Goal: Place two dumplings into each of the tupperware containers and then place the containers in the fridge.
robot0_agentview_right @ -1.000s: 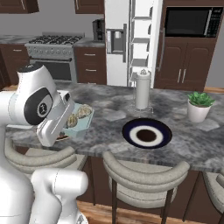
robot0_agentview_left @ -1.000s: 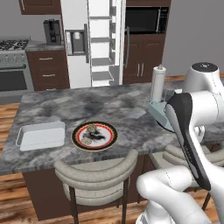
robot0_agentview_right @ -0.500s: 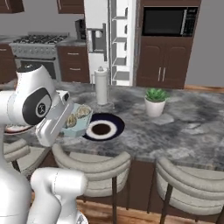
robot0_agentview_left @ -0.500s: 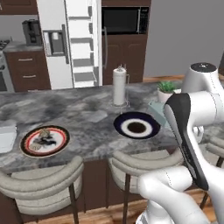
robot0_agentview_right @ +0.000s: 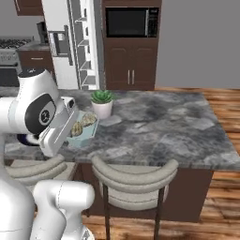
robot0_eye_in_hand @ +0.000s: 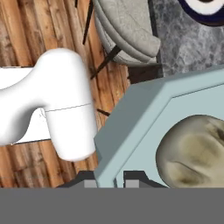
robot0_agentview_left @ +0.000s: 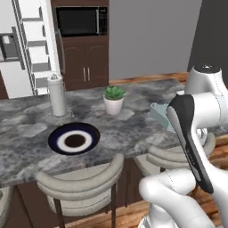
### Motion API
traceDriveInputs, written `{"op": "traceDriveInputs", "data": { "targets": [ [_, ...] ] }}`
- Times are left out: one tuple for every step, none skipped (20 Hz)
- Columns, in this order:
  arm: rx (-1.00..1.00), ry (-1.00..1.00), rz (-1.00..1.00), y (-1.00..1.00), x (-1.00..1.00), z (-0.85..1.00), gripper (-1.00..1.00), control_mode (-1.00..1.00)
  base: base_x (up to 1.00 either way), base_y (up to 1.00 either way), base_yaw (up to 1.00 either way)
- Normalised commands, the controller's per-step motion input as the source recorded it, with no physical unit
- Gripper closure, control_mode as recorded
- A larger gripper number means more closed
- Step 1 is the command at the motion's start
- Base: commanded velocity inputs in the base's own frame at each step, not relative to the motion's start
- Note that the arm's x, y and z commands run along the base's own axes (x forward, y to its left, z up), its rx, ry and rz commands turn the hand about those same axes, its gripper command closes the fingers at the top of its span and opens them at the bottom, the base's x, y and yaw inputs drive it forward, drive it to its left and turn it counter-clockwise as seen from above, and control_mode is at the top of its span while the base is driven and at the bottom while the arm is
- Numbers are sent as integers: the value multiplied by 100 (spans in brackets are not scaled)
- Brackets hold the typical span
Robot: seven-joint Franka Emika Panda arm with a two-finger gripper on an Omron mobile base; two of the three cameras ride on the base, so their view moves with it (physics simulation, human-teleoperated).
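tub: pale blue-teal tub (robot0_agentview_right: 83, 133) held up at the table's near edge, just in front of the plant; in the left base view its corner (robot0_agentview_left: 159, 113) pokes out from behind the arm; cut corner shows close up in the hand view (robot0_eye_in_hand: 148, 118)
dumplings: two beige lumps in the tub (robot0_agentview_right: 84, 123); one shows large in the hand view (robot0_eye_in_hand: 192, 151)
fingers: two dark tips (robot0_eye_in_hand: 108, 180) straddle the tub's rim at the bottom of the hand view, narrow, clamped on the rim
arm: white links hide most of the tub in the left base view, part of it in the right base view
table: grey marbled top (robot0_agentview_right: 159, 126), long, runs across both base views
plant: small green succulent in a white pot (robot0_agentview_left: 113, 99), on the table, between tub and fridge
plate: round dark plate with white ring and dark centre (robot0_agentview_left: 74, 138), on the table, left of plant, well apart from the tub; its edge at the top of the hand view (robot0_eye_in_hand: 205, 8)
towel roll: upright white roll on a holder (robot0_agentview_left: 56, 95), behind the plate
stools: grey curved-back stools (robot0_agentview_right: 133, 180) tucked under the table's near side, below the tub
fridge: white, door open, shelves showing (robot0_agentview_right: 77, 44), beyond the table, far side
microwave: dark, built into wood cabinet (robot0_agentview_right: 131, 22), right of fridge
in the way: table, plant stand between tub and fridge
floor: wood planks (robot0_eye_in_hand: 39, 39) under the tub in the hand view
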Motion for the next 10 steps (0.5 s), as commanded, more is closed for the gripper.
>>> {"op": "traceDriveInputs", "data": {
  "targets": [
    [0,0,0,0,0,0,100,100,0,-100,-11],
    [0,0,0,0,0,0,100,100,-5,-100,-10],
    [0,0,0,0,0,0,100,100,0,-100,-9],
    [0,0,0,0,0,0,100,100,0,-100,-6],
    [0,0,0,0,0,0,100,100,0,-100,-6],
    [0,0,0,0,0,0,100,100,0,-100,-5],
    [0,0,0,0,0,0,100,100,0,-100,-5],
    [0,0,0,0,0,0,100,100,0,-100,-5],
    [0,0,0,0,0,0,100,100,0,-100,-4],
    [0,0,0,0,0,0,100,100,0,-100,-4]
  ]
}}
